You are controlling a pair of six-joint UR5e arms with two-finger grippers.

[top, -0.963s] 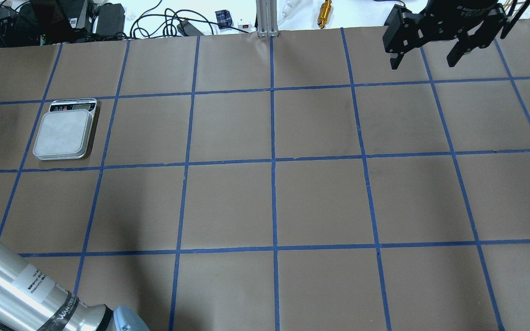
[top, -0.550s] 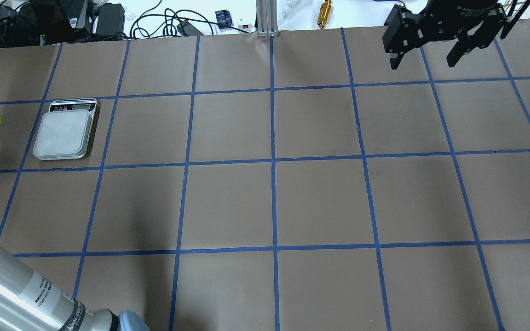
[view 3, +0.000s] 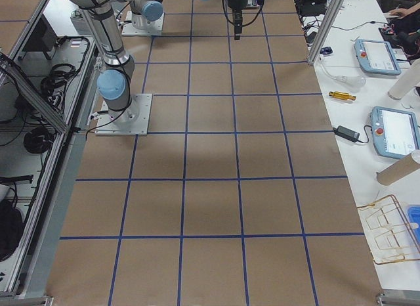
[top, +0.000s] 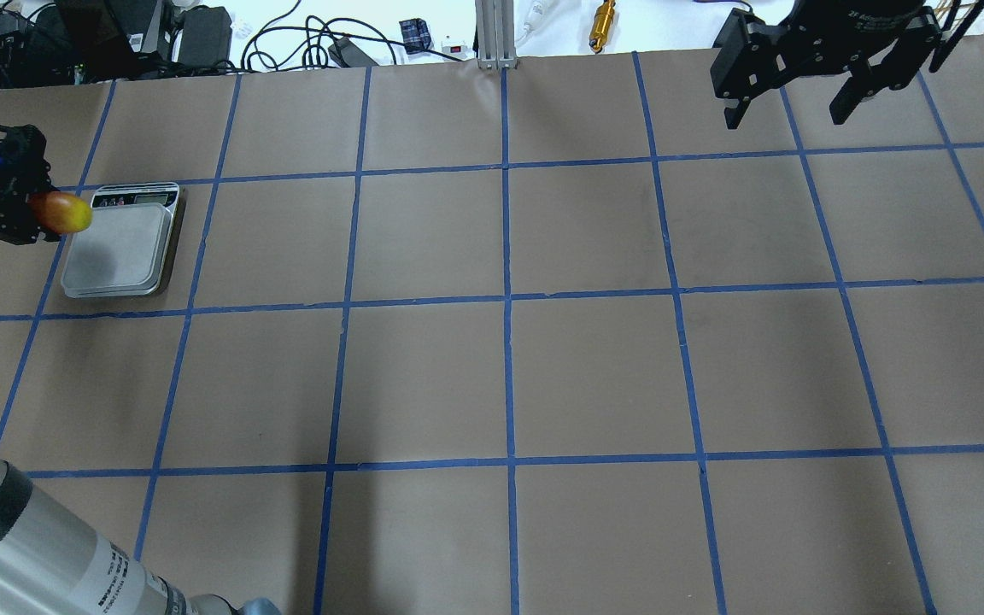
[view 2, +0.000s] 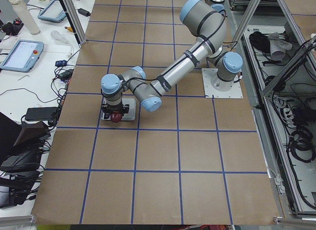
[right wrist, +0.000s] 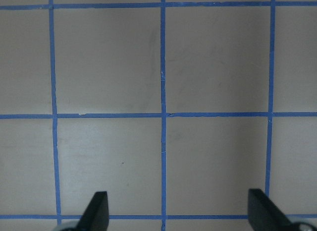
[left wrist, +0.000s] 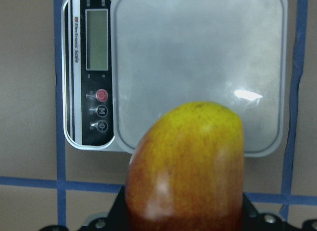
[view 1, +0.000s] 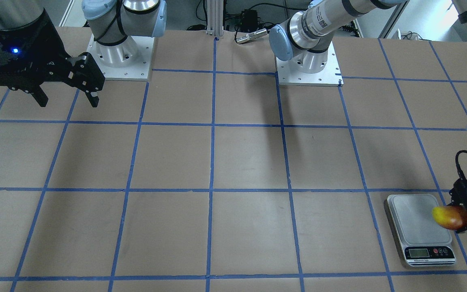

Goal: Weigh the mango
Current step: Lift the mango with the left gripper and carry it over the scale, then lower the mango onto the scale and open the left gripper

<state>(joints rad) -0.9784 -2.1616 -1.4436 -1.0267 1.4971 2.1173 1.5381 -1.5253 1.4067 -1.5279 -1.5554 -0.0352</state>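
My left gripper [top: 31,215] is shut on the mango [top: 64,213], yellow at its free end and red-orange at the held end. It holds the fruit above the left edge of the silver scale [top: 119,248]. In the front view the mango [view 1: 450,217] overlaps the scale's [view 1: 416,219] right rim, held by the left gripper [view 1: 466,217]. The left wrist view shows the mango [left wrist: 187,166] in front of the scale's plate [left wrist: 198,67] and blank display [left wrist: 96,38]. My right gripper [top: 789,109] is open and empty, high over the far right of the table; it also shows in the front view [view 1: 68,97].
Brown paper with a blue tape grid [top: 506,299] covers the table. Cables, boxes and a brass part [top: 604,24] lie beyond the far edge. The arm bases [view 1: 308,67] stand at the robot's side. My left arm's silver link [top: 22,547] crosses the near left corner.
My left gripper has carried the mango in from the table's left edge to the scale's left rim. The right gripper has stayed put.
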